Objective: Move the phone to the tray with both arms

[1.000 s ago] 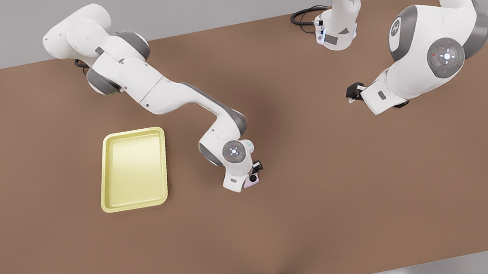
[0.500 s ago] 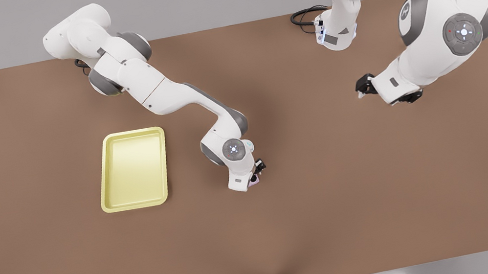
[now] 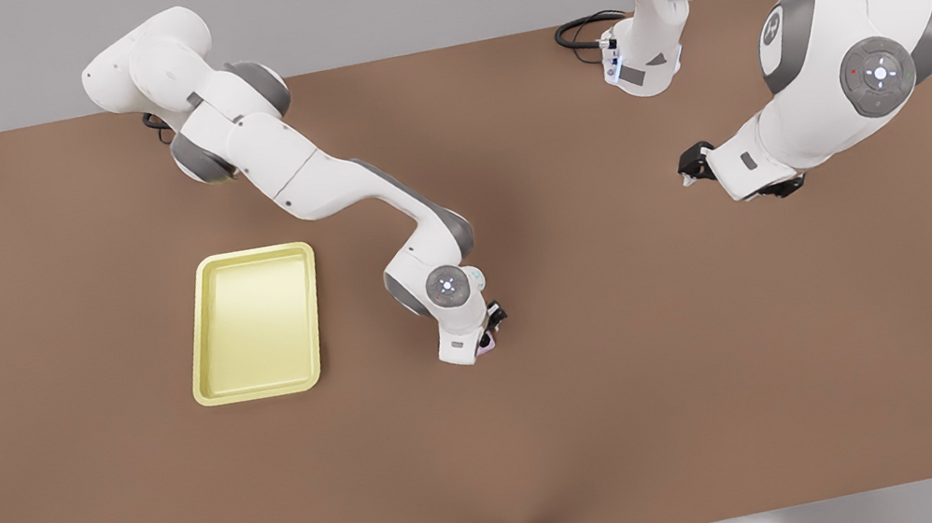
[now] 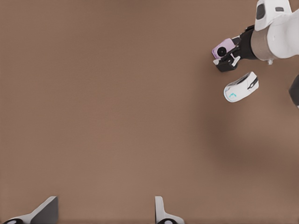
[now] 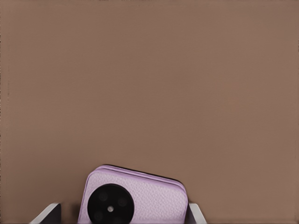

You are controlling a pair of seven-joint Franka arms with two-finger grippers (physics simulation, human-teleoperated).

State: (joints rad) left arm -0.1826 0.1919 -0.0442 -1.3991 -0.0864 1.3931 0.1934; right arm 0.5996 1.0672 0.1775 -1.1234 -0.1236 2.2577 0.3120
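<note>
Phone transport has the tray as its goal, and the tray lies on the table toward the front view's left, well apart from everything else. Next along, near the table's middle, the right hand points down with its fingers set wide either side of the phone, not yet gripping it; a pink corner peeks out below the wrist in the front view, and the phone still rests on the table. A grip taken here would be shallow, since much of the phone's body sticks out past the fingertips, so a quick swing toward the tray could let it pivot or slip free and drop short of the rim. A white mouse lies just beside that hand, and a low sideways carry risks nudging or dragging it. Releasing from too high could bounce the flat device off the tray's raised edge. Far to the front view's right, the left hand waits above bare table, its fingers spread wide and holding nothing; it is well clear, so a collision between the arms seems unlikely unless it swings inward.
</note>
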